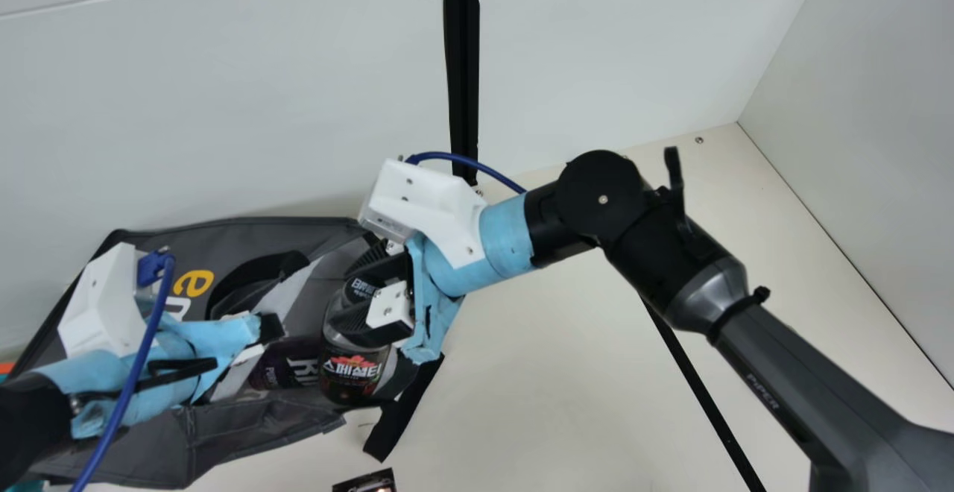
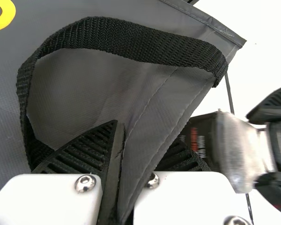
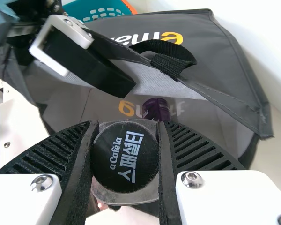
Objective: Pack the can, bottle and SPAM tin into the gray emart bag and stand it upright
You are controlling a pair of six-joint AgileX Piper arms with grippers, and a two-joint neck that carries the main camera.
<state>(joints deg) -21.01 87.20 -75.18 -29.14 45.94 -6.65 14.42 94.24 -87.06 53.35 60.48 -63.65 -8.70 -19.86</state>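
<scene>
While your left gripper [image 2: 145,133] is closed on the upper edge of the gray bag [image 1: 253,231], beside the black handle [image 2: 131,40], your right gripper [image 3: 127,125] holds the bottle [image 1: 352,373] near its black cap [image 3: 124,157]. You have the bottle at the mouth of the bag, and the purple can [image 3: 156,110] is lying inside, deeper. Probably you are now at the step of putting the bottle in.

The bottle looks smooth and firm, so it could slip or turn if you squeeze weakly; your hold near the cap should leave the lower body free to enter first. The cloth seems soft, and it may fold before the bottle, so keep the edge lifted. With contents, the bag will likely be heavy and floppy; for standing it, better take the strong handles. You cannot tell whether the dark pack [image 1: 369,481] near you is the SPAM tin.
</scene>
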